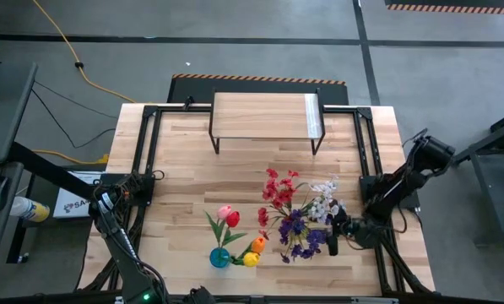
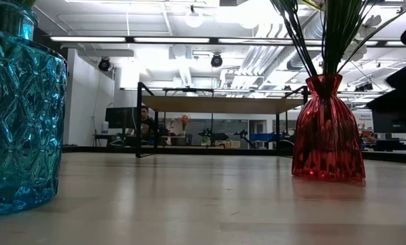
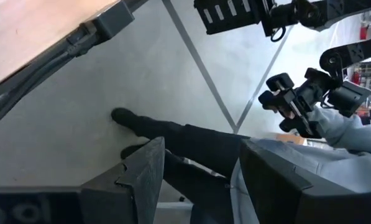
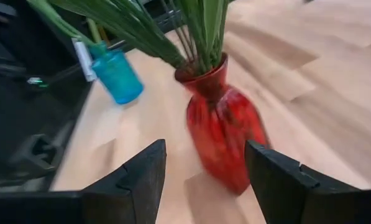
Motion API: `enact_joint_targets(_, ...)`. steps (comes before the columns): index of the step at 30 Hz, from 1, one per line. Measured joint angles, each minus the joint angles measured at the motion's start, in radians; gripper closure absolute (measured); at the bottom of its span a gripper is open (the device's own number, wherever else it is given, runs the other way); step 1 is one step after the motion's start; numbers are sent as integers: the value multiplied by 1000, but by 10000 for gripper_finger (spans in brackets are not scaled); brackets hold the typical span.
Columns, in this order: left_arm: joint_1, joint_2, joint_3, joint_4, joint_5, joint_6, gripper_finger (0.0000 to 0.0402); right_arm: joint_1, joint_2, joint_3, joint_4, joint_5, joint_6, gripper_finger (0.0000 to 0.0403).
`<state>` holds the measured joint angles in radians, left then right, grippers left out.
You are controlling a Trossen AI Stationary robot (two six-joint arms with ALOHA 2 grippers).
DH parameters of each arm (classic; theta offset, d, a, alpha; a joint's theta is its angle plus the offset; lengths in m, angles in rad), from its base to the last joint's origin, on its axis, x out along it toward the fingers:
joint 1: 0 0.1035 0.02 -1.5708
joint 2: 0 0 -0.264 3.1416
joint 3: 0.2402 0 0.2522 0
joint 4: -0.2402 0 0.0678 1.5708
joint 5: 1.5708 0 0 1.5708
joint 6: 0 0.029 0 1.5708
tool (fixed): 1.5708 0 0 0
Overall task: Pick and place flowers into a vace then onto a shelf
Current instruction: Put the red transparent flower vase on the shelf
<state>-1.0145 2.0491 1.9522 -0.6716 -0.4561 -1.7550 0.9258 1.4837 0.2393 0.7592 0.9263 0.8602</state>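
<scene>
right gripper (image 4: 201,180): jaws open, empty, facing red glass vase (image 4: 224,134) of flowers (image 1: 295,211), likely to grasp | shelf (image 1: 264,114) vacant

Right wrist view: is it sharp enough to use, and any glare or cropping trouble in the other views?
Right wrist view: motion-smeared, the red vase and blue vase soft-edged. Low view: ceiling lights blow out, the blue vase is cropped at the frame edge, the shelf reads clearly. High view: evenly lit, a glare patch on the shelf top.

Bare tabletop (image 1: 235,165) lies open between the vases and shelf (image 1: 264,116).
</scene>
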Motion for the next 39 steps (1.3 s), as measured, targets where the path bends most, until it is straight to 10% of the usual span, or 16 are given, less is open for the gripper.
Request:
enact_joint_targets(7, 0, 0, 0, -1, 41, 0, 163, -33, 95, 40, 1, 87, -62, 194)
enact_joint_targets(39, 0, 0, 0, -22, 50, 0, 163, -254, 108, 73, 84, -200, -259, 194)
